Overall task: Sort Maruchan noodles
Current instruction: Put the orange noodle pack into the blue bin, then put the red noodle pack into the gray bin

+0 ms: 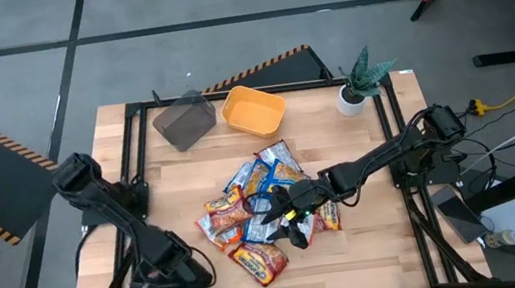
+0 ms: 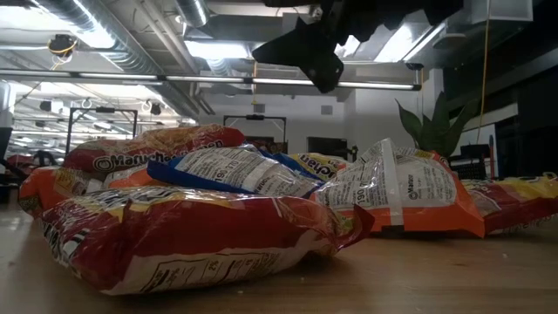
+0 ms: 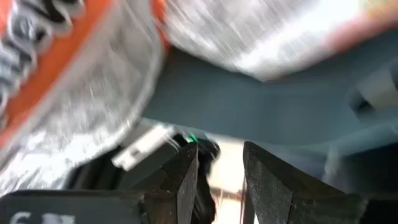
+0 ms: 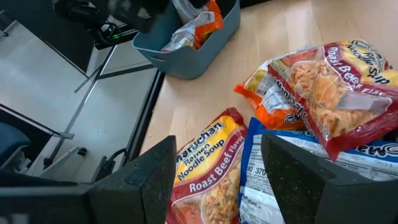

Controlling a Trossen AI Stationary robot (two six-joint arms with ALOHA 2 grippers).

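Note:
Several Maruchan noodles packets lie heaped in a pile (image 1: 267, 208) at the table's middle, resting on the wood and on one another: red-yellow ones (image 4: 208, 168), blue ones (image 4: 261, 180) and orange-silver ones (image 2: 397, 187). My right gripper (image 4: 217, 143) hangs open just above the pile, with nothing between its fingers. At the near left corner, my left gripper (image 3: 219, 168) is slightly open and empty. It points down into a teal bin (image 4: 205, 50), where orange-silver packets (image 3: 74, 93) lie.
A grey bin (image 1: 186, 121) and a yellow bin (image 1: 253, 110) stand at the table's far side, with a small potted plant (image 1: 355, 85) at the far right. A black frame runs round the table's edge. Bare wood lies to the near right of the pile.

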